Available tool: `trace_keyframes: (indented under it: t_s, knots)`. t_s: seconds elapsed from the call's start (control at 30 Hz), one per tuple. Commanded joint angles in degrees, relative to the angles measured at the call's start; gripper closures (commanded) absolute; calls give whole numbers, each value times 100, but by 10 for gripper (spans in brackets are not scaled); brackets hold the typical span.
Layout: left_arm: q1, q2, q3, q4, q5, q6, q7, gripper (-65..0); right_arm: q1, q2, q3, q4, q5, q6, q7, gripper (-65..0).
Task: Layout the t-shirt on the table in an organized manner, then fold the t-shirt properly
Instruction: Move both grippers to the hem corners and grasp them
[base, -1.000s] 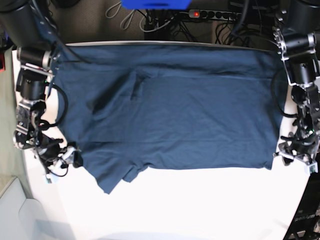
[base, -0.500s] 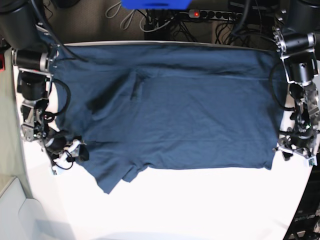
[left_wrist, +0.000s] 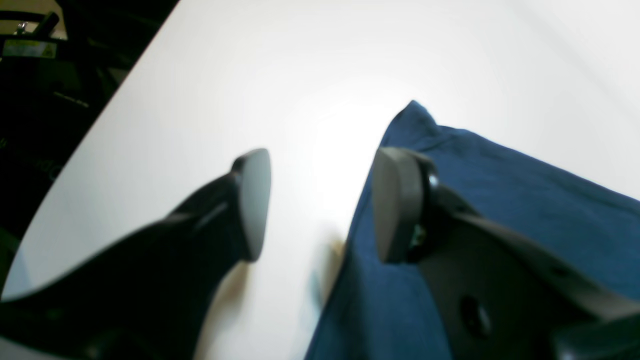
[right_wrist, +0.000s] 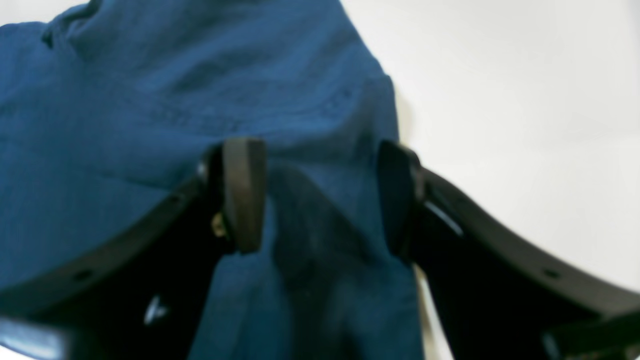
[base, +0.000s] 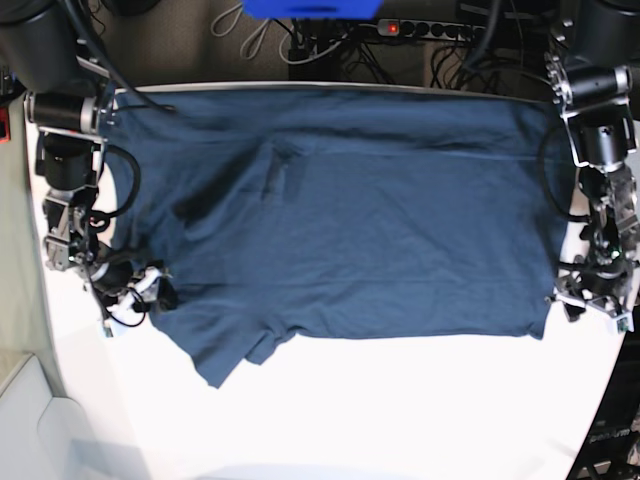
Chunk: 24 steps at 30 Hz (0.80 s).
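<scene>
T-shirt (base: 340, 215) spread wide and dark across the far half of the bench (base: 400, 410), near edge running fairly straight, one sleeve flopped out at the near corner on the base view's left. Still wrinkled around the chest.

Right hand (base: 150, 298), on the base view's left: over the last second shifted down and inward onto the sleeve-side hem. Now jaws parted, straddling a raised ridge of navy cloth in the wrist view (right_wrist: 320, 195), not yet pinched on it.

Left hand (base: 575, 305), on the base view's right: crept slightly inward to the bottom corner of the hem, then settled. Jaws parted to a middling gap (left_wrist: 320, 200), one pad over white bench, the other over the cloth edge; nothing gripped.

Meaning for the task, as a judgement: layout mostly done, both hands lined up on the near edge, most likely readying a paired grasp for a smoothing tug or the first fold. Next move calls for closing on fabric at both ends together; uneven timing risks skewing the shirt.
</scene>
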Motion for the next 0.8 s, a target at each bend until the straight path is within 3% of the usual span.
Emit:
trace_keyframes:
  t_s: [0.0, 0.2, 0.57, 0.77]
  knots:
    - [-141, -118, -7, 103, -14, -8, -144, -321, 185, 83, 28, 114, 64, 32, 148, -355]
    - [-141, -135, -42, 120, -14, 1, -144, -321, 185, 83, 28, 114, 73, -82, 412, -355]
    - [-141, -100, -42, 111, -14, 1, -162, -321, 123, 75, 10, 88, 73, -838, 755, -355]
    - [-141, -118, -42, 94, -14, 1, -162, -321, -8, 40, -16, 26, 64, -847, 728, -354]
